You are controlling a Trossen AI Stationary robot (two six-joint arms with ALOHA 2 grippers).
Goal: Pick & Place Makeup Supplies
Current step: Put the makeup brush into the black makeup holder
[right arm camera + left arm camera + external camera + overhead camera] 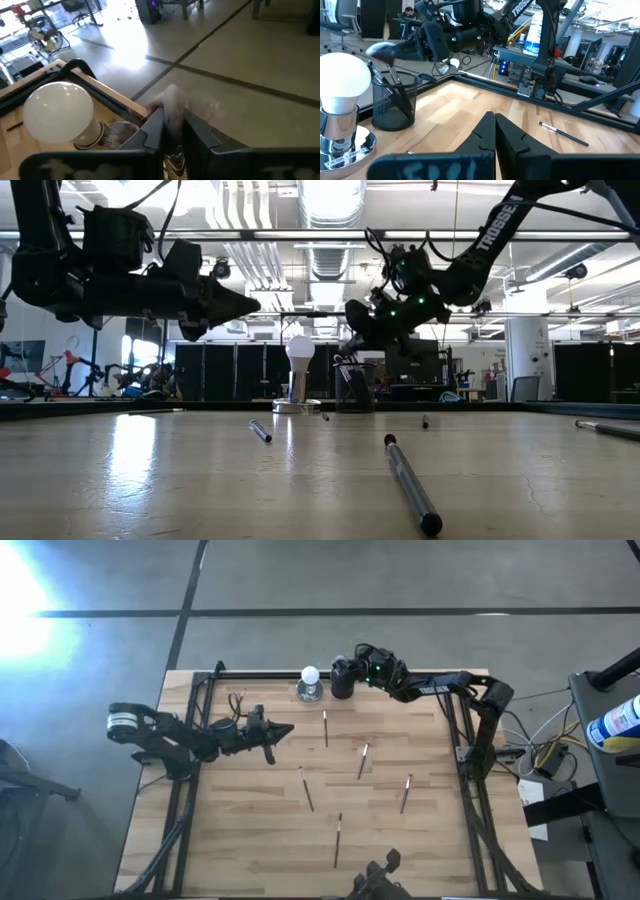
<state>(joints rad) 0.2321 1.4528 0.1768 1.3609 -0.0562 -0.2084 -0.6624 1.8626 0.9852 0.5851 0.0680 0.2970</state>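
Brushes loose on table: five – one, two, three, four, five. More brushes in cup; count unclear, at least two handles, one fluffy head. White light bulb: one. Arms: two.

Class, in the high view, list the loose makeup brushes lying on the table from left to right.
Brush below the left gripper → brush near the white light bulb → brush nearest the front edge → middle brush → rightmost brush.
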